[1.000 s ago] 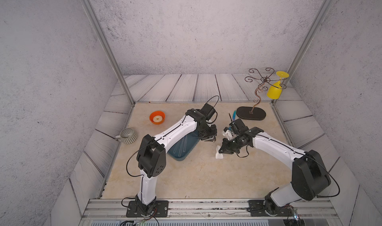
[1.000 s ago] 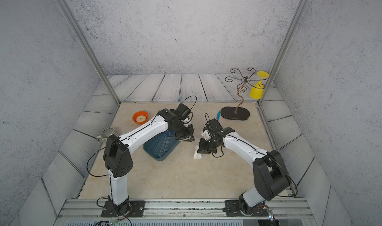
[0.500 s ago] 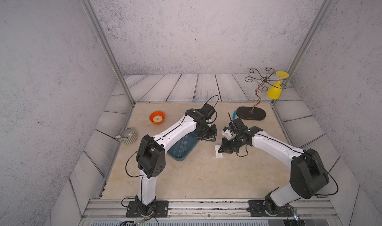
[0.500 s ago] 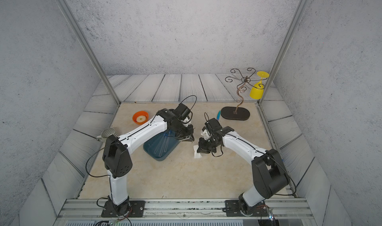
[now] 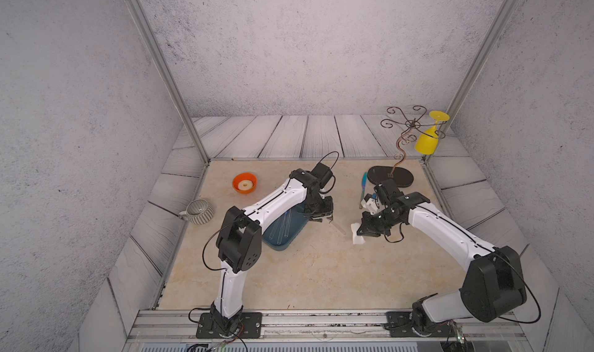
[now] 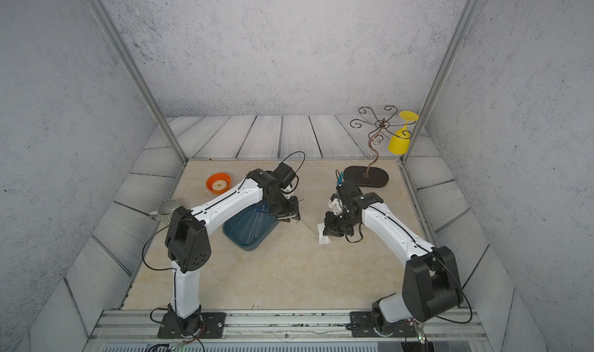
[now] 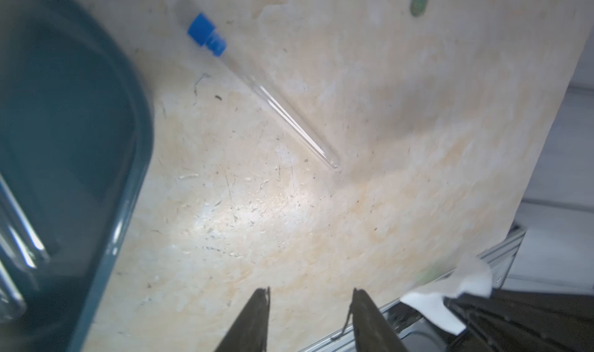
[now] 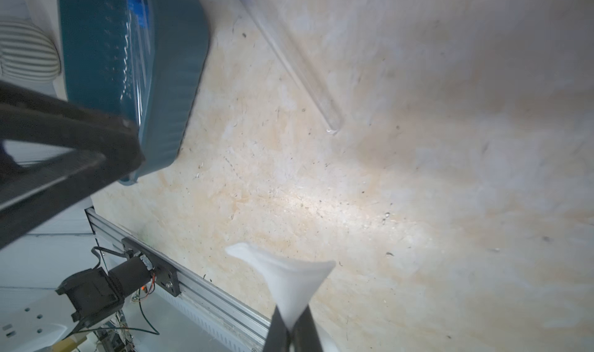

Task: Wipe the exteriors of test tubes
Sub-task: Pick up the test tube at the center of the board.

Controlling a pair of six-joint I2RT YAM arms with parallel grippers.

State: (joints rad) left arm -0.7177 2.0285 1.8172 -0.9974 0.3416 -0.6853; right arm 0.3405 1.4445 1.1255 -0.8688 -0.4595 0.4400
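One test tube [image 7: 276,109] lies flat and loose on the bench [image 7: 418,141], between the two hands. The other tubes [image 5: 284,226] are in the teal tray [image 5: 279,246].

Long axis: diagonal. The blue cap [image 7: 207,35] end is beside the tray, below the left hand [image 7: 310,291]. The rounded end points toward the right hand [image 8: 291,329].

Left hand: spread, nothing between its fingers. Right hand: pinching a white wipe [image 8: 286,279], near the rounded end but apart from it.

Judgement: the left hand is nearer the cap. Regrip there, then run the wipe along the axis.

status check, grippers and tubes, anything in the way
Left gripper open, empty. Right gripper shut on white wipe. One test tube lying on table beside teal tray, other tubes inside it. Nothing blocking it.
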